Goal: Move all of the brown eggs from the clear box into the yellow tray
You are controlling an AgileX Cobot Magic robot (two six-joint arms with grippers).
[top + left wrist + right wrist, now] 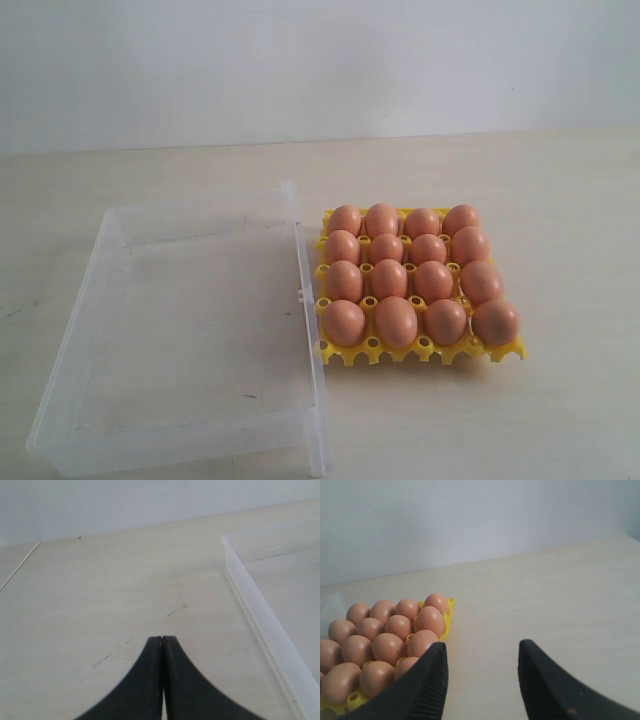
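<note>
Several brown eggs [396, 321] fill the yellow tray [420, 350] in rows, right of the clear box [80, 330], which holds no egg in the exterior view. Neither gripper shows in that view. In the left wrist view my left gripper [162, 640] is shut with nothing in it, over bare table beside the clear box's wall [260, 615]. In the right wrist view my right gripper [482, 650] stands open and empty over bare table, with the brown eggs [387, 647] and the yellow tray [449, 612] just beside one finger.
The pale wooden table [560, 200] runs back to a plain white wall [320, 60]. A thin seam line [20, 565] crosses the table's far corner in the left wrist view.
</note>
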